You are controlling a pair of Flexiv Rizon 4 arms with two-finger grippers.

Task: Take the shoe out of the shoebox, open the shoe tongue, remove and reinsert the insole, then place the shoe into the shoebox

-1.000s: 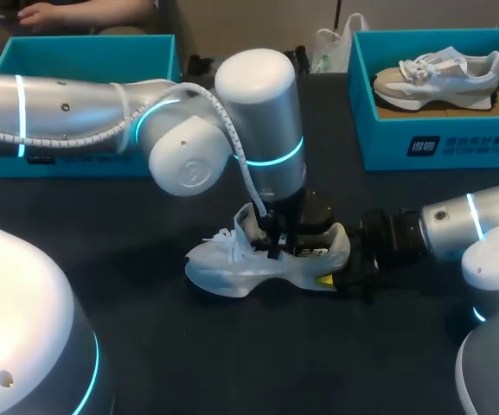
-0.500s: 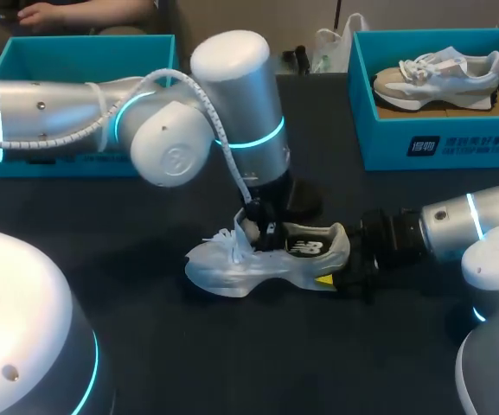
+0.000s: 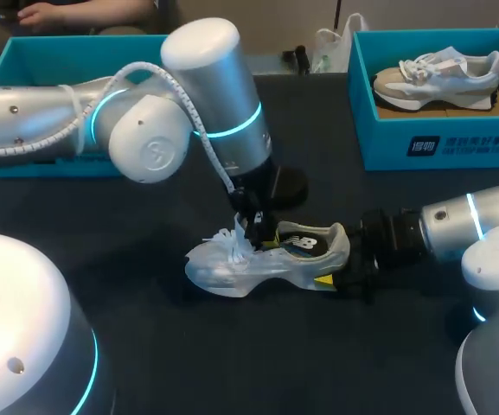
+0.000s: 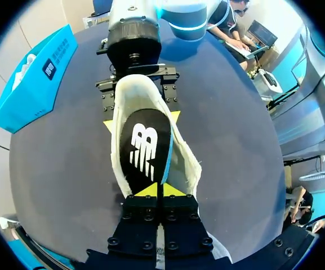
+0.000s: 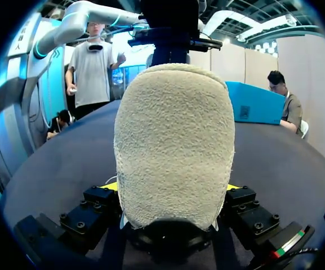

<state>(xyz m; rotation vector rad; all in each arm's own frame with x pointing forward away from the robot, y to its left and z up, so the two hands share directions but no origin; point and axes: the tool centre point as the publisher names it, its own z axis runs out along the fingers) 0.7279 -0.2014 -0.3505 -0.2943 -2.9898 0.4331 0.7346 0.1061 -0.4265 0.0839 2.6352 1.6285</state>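
Note:
A white shoe (image 3: 232, 268) lies on the dark table, toe to the left. My right gripper (image 3: 340, 264) is shut on its heel, with a yellow-tipped finger on each side (image 5: 170, 188). The fuzzy heel (image 5: 173, 140) fills the right wrist view. My left gripper (image 3: 253, 229) stands over the shoe's opening by the laces. It is shut (image 4: 159, 190) on the front end of the black insole (image 4: 145, 149), which has a blue edge. The insole (image 3: 301, 246) slants up out of the shoe (image 4: 186, 164). An empty teal shoebox (image 3: 85, 52) stands at the back left.
A second teal shoebox (image 3: 439, 147) at the back right holds another pale shoe (image 3: 439, 73). A white plastic bag (image 3: 329, 47) lies at the table's far edge. The small black round thing (image 3: 291, 186) just behind the left gripper is part of the left wrist.
My left arm has swung left and tilted, drawing its gripper back toward the laces. The insole has come up into view in the shoe's opening. The right arm has kept still.

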